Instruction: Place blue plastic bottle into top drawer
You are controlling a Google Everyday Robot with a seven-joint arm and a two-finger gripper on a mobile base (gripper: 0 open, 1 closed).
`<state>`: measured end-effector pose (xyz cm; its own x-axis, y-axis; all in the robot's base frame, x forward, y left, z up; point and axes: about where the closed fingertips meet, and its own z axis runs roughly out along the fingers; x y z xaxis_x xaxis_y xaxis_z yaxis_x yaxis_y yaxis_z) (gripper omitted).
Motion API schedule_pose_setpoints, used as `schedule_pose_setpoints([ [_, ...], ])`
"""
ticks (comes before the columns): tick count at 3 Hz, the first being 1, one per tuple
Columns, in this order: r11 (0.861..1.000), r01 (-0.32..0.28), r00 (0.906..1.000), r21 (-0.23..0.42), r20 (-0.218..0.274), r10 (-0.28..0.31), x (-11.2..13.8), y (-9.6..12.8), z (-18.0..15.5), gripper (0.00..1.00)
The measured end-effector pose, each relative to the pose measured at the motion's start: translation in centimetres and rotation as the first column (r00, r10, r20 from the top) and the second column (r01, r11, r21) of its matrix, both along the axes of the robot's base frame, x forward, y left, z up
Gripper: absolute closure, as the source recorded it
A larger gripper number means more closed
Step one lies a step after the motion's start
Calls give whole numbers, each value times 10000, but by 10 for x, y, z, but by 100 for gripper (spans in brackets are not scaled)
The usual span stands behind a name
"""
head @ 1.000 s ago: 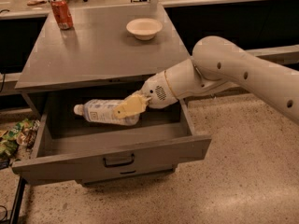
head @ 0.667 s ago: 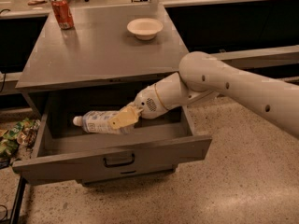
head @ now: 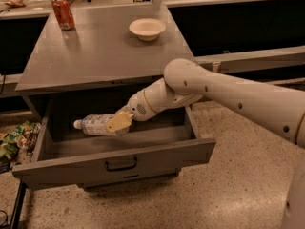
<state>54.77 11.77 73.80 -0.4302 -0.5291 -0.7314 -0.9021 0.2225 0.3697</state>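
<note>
The top drawer (head: 119,163) stands pulled open, grey with a dark bar handle on its front panel. The blue plastic bottle (head: 95,125) lies sideways inside it, white cap pointing left, low near the drawer floor. My gripper (head: 118,123) reaches down into the drawer from the right, its yellowish fingers (head: 119,121) closed around the bottle's right end. The white arm stretches across from the right edge of the view.
A red soda can (head: 63,13) stands at the back left of the grey cabinet top (head: 95,51), a white bowl (head: 147,28) at the back right. Coloured snack bags (head: 12,140) lie on the floor left of the drawer. Speckled floor lies to the right.
My gripper has carried the bottle further left and lower into the drawer. The arm has followed it leftwards.
</note>
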Motion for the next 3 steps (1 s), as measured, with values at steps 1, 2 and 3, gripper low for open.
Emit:
schedule_pose_setpoints([
  [1, 9979, 612, 9967, -205, 544, -600, 11, -2, -18, 99],
  [2, 9951, 840, 9906, -519, 1123, -778, 18, 1, -41, 78],
  [3, 9932, 1099, 9842, -393, 1441, -1032, 24, 4, -55, 54],
])
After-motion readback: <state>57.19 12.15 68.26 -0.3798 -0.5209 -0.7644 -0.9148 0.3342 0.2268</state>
